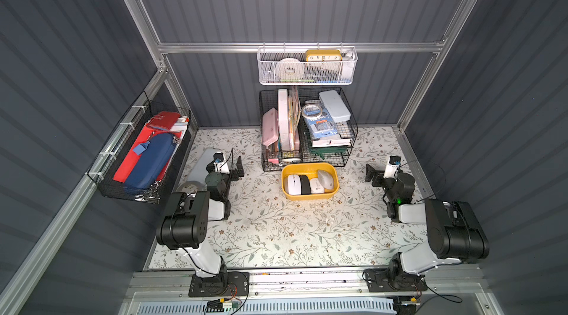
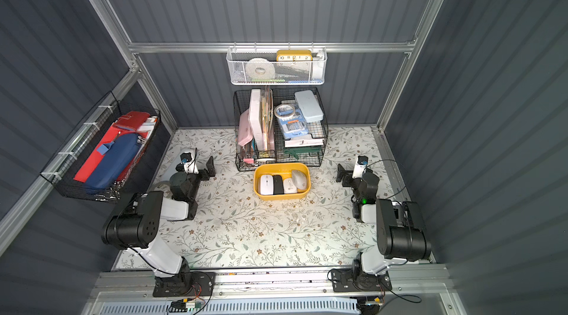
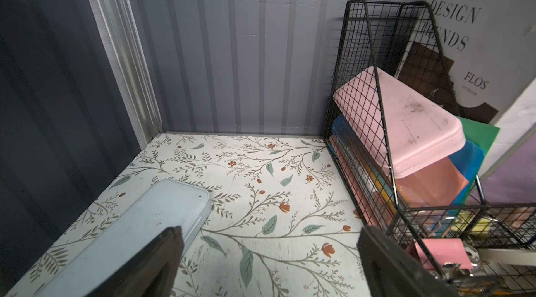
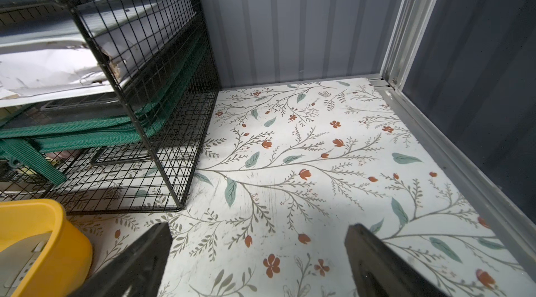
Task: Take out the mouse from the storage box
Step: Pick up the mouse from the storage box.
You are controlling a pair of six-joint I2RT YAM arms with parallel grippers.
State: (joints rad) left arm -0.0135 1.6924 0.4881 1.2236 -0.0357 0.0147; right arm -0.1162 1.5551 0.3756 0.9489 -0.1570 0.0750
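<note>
My left pincer [image 3: 270,228]: spread as wide as it goes, with nothing between the fingers. Only the flowered tabletop [image 3: 261,182] and the end of a pale blue case show in the gap.
My right pincer [image 4: 259,225]: just as wide apart and holding nothing, over bare tabletop.
The storage box [image 1: 309,196] [image 2: 281,196]: mustard-yellow, at 12 o'clock from the table's middle, just in front of the black wire baskets [image 1: 307,132].
Me and the box: my left pincer is at its 9 o'clock and my right pincer at its 3 o'clock, both well apart from it. A corner of the box [image 4: 66,240] shows in my right wrist view.
The mice: four lie inside, side by side. The white mouse [image 1: 294,184] is at the 9 o'clock end, then the black mouse [image 1: 305,185], then the small white mouse [image 1: 315,186]. The grey mouse [image 1: 325,178] is at the 3 o'clock end, lying at a slant.
A pale blue case [image 3: 130,231]: flat on the tabletop, partly hidden behind one finger of my left pincer. They do not touch.
</note>
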